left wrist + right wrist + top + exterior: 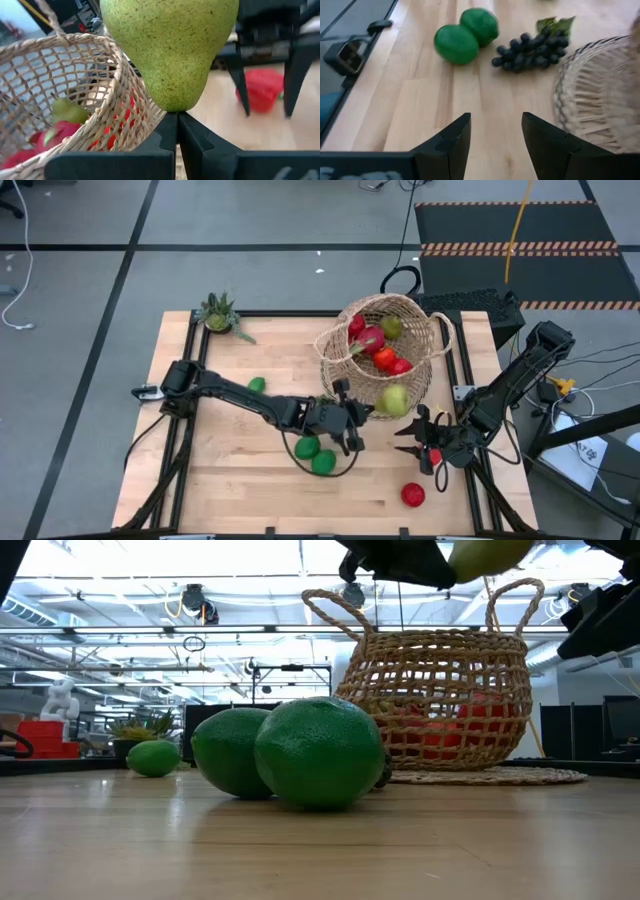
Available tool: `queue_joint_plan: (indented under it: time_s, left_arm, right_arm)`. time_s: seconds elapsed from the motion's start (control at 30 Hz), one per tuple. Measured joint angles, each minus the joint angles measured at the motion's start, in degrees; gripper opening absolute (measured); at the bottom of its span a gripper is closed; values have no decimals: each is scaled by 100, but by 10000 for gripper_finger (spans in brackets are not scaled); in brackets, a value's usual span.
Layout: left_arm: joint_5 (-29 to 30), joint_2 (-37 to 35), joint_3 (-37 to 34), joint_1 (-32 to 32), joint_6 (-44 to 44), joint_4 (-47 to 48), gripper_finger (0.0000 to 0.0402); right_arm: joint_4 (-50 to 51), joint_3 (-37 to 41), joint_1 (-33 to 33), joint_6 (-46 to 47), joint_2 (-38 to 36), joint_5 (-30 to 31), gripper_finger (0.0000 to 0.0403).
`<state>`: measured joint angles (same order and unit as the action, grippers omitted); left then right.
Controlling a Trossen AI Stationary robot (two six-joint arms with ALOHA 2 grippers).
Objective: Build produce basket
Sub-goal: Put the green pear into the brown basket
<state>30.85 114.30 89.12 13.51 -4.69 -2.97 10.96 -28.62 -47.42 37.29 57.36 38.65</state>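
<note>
While the left gripper [368,418] is clamped on a speckled yellow-green toy pear [170,47] just beside the rim of the round tan wicker basket [420,330], the right gripper [418,442] hangs over the wooden table [220,480], its fingers apart and holding nothing; 2 green limes [465,35] lie near dark purple grapes [530,50].

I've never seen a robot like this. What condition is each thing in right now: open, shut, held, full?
left end effector: shut on the pear's narrow tip.
pear: held up off the table, beside the basket.
right end effector: open, empty.
basket: upright, partly filled with fruit.
limes: lying side by side on the table.
grapes: lying on the table.
</note>
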Motion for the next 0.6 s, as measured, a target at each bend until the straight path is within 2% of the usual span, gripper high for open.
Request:
queue_joint_plan:
  time_s: [0.3,0.6]
  left_arm:
    - [5,0,0,-82,1217,-493,9]
    - [4,0,0,-80,2660,-867,9]
  right_arm:
    - [-17,2,2,252,-2,639,171]
    - [-283,2,2,151,-2,784,171]
